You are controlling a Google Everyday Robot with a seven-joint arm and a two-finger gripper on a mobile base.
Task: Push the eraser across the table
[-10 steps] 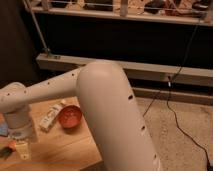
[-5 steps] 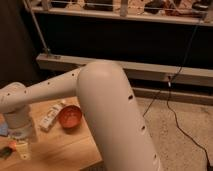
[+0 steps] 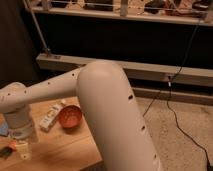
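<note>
**Arm fills the view over a wooden desk**

A dim room with a dark back wall, a pale ledge (image 3: 150, 71) running along its foot and a railed shelf (image 3: 125, 11) across the top. To the right lies speckled carpet (image 3: 187, 137), with a black cable (image 3: 176, 95) trailing down the wall and over it.

The light-brown desk (image 3: 65, 147) takes up the lower left corner, its grain showing on the bare part near the front edge. Most of the view is blocked by the robot's thick white arm (image 3: 112, 120), which rises from the bottom centre and bends left into a slimmer link dotted with small holes.

That link ends in a rounded wrist above the left side of the desk. The end effector (image 3: 23, 149) hangs beneath it, low over the desk near the left border. Whether it is released or clenched cannot be told.

A reddish bowl (image 3: 70, 117) stands on the desk just right of the wrist. A white oblong packet (image 3: 51, 116) lies beside the bowl on its left, tilted, near it but apparently not touching.

A sliver of blue (image 3: 2, 129) shows at the left border behind the wrist. A small dark and orange shape (image 3: 7, 151) lies at the same border, just left of the end effector.

The eraser cannot be picked out with certainty; whether that dark shape belongs to it cannot be told.
</note>
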